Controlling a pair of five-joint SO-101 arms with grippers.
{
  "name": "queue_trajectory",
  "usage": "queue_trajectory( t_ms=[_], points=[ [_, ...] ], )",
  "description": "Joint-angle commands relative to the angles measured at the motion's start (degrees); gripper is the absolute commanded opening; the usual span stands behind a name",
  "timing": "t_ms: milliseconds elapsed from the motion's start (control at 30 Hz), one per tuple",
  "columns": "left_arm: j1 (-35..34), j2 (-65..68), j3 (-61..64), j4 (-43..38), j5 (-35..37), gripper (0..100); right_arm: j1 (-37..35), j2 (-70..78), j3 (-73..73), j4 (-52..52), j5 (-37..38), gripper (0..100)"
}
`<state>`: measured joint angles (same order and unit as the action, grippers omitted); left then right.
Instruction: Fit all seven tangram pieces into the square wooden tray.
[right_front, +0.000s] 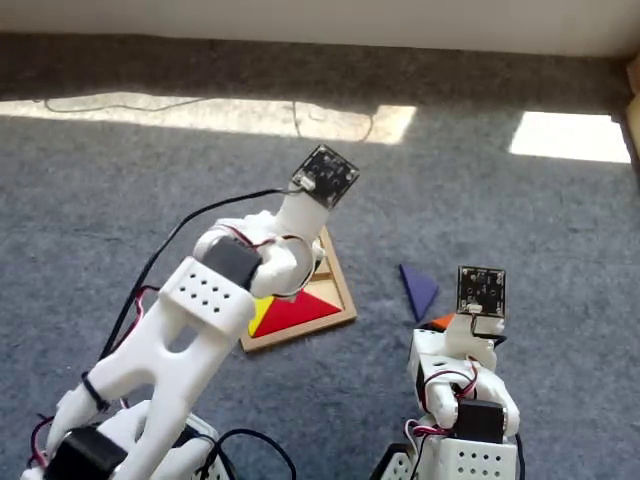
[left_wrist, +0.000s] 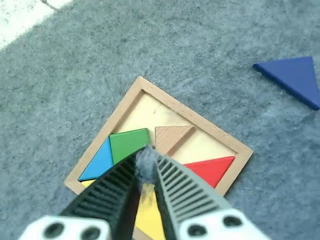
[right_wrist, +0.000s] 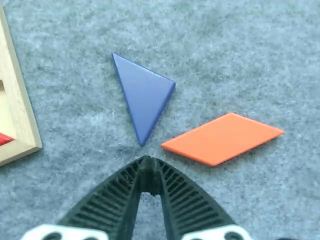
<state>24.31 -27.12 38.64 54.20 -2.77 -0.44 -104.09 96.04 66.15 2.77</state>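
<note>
the square wooden tray (left_wrist: 200, 118) lies flat right under the left pincer (left_wrist: 146, 157). five pieces sit in it. a green piece (left_wrist: 129, 144) and a plain wood triangle (left_wrist: 170, 137) are just past the pincer's tip. a light blue triangle (left_wrist: 99, 164) is next to the green one. a red triangle (left_wrist: 210, 169) is by the wood one, and a yellow piece (left_wrist: 147, 210) is under the pincer. a dark blue triangle (right_wrist: 144, 95) lies flat outside the tray, just in front of the right pincer (right_wrist: 147, 162), with one corner aimed at its tip. an orange slanted piece (right_wrist: 222, 138) lies beside it, close but not touching.

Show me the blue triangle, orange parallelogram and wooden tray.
blue triangle (right_wrist: 145, 95), right wrist view, centre of face.
orange parallelogram (right_wrist: 222, 138), right wrist view, centre of face.
wooden tray (left_wrist: 196, 119), left wrist view, bare rim.
</note>
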Motion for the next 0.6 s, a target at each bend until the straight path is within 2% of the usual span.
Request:
queue_trajectory(
  t_ms=[0,200,267,367,567],
  points=[
    [-2.33,-9.01,4.79,0.09,-3.96,1,0.66,-0.84,6.11,-0.13,-0.26,0.5],
    [-14.46,-20.53,12.26,0.44,-4.48,1,0.66,-0.84,6.11,-0.22,-0.09,0.5],
    [-18.24,-24.75,15.96,0.18,-7.3,1,0.75,-0.84,6.11,-0.22,-0.09,0.5],
    [-22.64,-31.69,22.2,0.18,-9.85,1,0.75,-0.84,6.02,-0.22,-0.09,0.5],
    [-29.41,-47.78,34.68,0.09,-9.85,1,0.75,-0.84,6.02,-0.22,-0.26,0.5]
  ],
)
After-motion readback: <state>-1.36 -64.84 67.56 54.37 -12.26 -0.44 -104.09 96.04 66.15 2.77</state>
